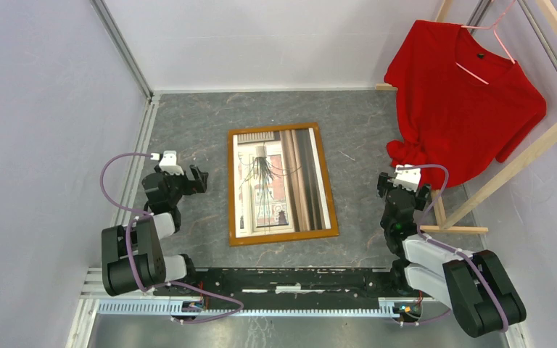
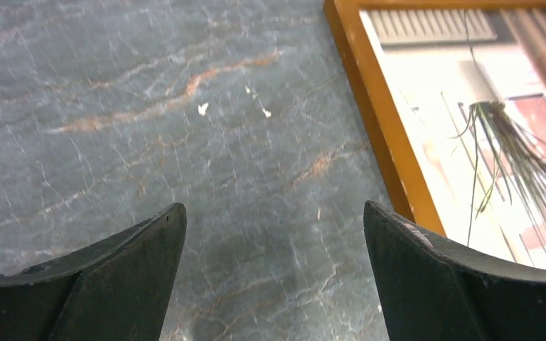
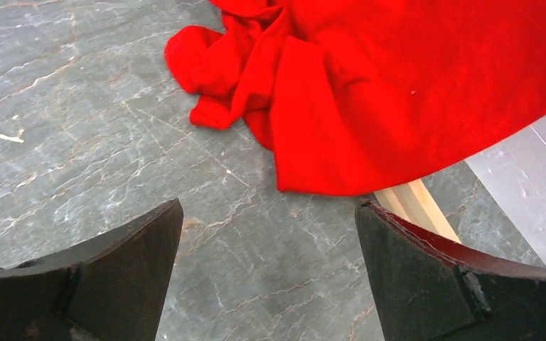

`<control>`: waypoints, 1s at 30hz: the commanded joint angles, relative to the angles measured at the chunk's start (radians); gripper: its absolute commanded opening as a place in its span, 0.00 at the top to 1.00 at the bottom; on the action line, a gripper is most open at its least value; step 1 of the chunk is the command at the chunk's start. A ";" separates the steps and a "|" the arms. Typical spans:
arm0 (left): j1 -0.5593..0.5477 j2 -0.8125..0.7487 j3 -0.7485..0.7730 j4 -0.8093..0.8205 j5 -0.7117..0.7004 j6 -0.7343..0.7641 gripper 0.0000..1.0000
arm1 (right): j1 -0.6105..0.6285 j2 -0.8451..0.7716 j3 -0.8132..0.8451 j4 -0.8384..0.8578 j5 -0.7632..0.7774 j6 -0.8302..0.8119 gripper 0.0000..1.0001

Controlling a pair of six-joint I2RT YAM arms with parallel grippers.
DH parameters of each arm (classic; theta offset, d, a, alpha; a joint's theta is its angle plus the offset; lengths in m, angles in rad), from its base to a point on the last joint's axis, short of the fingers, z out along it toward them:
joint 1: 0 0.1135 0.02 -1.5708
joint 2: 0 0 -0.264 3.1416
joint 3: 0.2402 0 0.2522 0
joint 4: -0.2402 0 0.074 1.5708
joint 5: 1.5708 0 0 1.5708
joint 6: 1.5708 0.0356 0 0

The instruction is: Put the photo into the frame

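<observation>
The orange-brown wooden frame [image 1: 324, 181] lies flat in the middle of the grey marbled table. The photo [image 1: 281, 181], a window scene with a spiky potted plant, lies inside its rails, picture side up. In the left wrist view the frame's rail [image 2: 384, 128] and the photo [image 2: 483, 128] show at the upper right. My left gripper [image 1: 201, 177] is open and empty, just left of the frame; its gap [image 2: 274, 220] is over bare table. My right gripper [image 1: 386, 181] is open and empty, right of the frame; its gap [image 3: 266, 213] is over bare table.
A red shirt [image 1: 464, 101] hangs on a pink hanger [image 1: 489, 40] from a pale wooden clothes rack [image 1: 544, 138] at the back right. Its hem [image 3: 370, 92] touches the table near my right gripper. The rack's foot [image 3: 416, 206] lies by the right finger. Walls enclose the table.
</observation>
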 commanded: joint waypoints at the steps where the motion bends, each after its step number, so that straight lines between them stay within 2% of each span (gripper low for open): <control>1: -0.003 0.037 -0.006 0.243 0.008 -0.086 0.00 | -0.040 0.031 -0.046 0.161 0.001 -0.032 0.02; 4: -0.016 0.050 -0.022 0.315 0.006 -0.095 0.00 | -0.068 0.057 -0.090 0.246 -0.003 -0.032 0.02; 9: -0.043 0.133 -0.058 0.522 -0.009 -0.100 0.00 | -0.115 0.109 -0.152 0.396 -0.034 -0.031 0.02; 12: -0.060 0.229 -0.097 0.728 0.025 -0.107 0.00 | -0.134 0.136 -0.149 0.440 -0.062 -0.085 0.02; 15: -0.098 0.180 -0.090 0.620 -0.032 -0.048 0.00 | -0.157 0.164 -0.170 0.519 -0.082 -0.085 0.02; 19: -0.210 0.253 -0.142 0.773 -0.198 0.036 0.00 | -0.166 0.228 -0.177 0.603 -0.117 -0.101 0.02; 20: -0.232 0.258 -0.136 0.756 -0.222 0.048 0.00 | -0.166 0.229 -0.162 0.569 -0.151 -0.110 0.02; 21: -0.250 0.232 -0.116 0.663 -0.258 0.069 0.00 | -0.167 0.238 -0.153 0.565 -0.176 -0.120 0.02; 22: -0.254 0.215 -0.088 0.600 -0.281 0.074 0.00 | -0.167 0.253 -0.150 0.582 -0.201 -0.137 0.02; 24: -0.255 0.248 -0.051 0.581 -0.312 0.046 0.00 | -0.167 0.288 -0.146 0.601 -0.278 -0.160 0.02; 26: -0.255 0.237 -0.045 0.549 -0.316 0.049 0.00 | -0.166 0.342 -0.183 0.754 -0.307 -0.193 0.02; 28: -0.255 0.248 -0.046 0.570 -0.316 0.046 0.00 | -0.166 0.312 -0.153 0.632 -0.308 -0.175 0.02; 30: -0.255 0.240 -0.047 0.561 -0.314 0.047 0.00 | -0.167 0.329 -0.165 0.690 -0.305 -0.188 0.02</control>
